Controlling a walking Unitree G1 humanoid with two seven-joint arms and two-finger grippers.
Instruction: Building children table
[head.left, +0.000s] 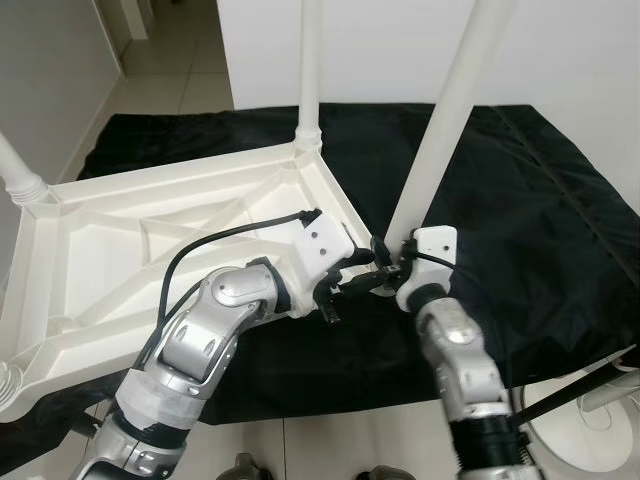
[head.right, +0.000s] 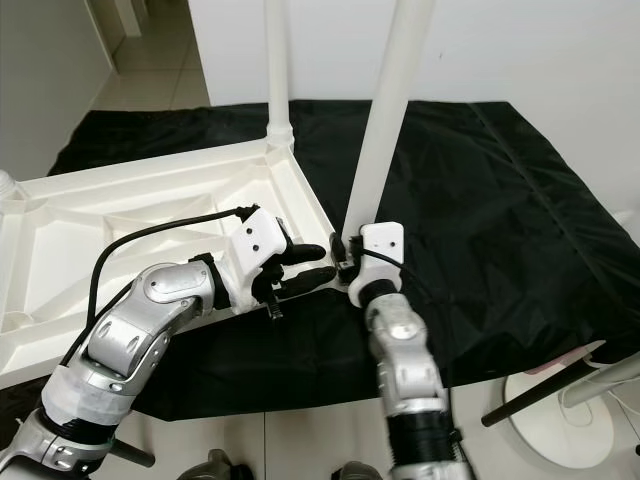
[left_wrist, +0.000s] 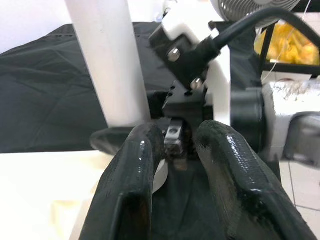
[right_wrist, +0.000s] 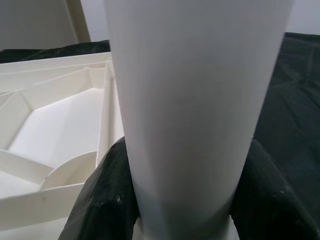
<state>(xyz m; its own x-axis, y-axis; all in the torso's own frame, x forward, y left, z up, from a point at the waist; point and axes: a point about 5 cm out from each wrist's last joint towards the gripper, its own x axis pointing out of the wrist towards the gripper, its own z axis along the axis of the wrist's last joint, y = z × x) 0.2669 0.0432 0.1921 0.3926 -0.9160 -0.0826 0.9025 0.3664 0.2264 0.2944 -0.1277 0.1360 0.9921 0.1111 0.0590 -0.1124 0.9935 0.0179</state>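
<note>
Leg-fitting step: right jaws (head.right: 345, 262) clenched round white leg (head.right: 385, 120), upright at near corner socket of upturned tabletop (head.right: 120, 215) on black-draped counter (head.right: 500, 200). Left jaws (head.right: 305, 265) parted just beside, gripping nothing. Next, probably: twisting leg home while bracing tabletop.

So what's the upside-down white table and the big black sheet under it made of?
The upside-down white table looks like moulded plastic: smooth, slightly glossy, with stiffening ribs underneath. The white round leg held by the right gripper has the same plain sheen. The black sheet seems to be thin cloth or plastic film; its creases and faint shine leave that open.
</note>
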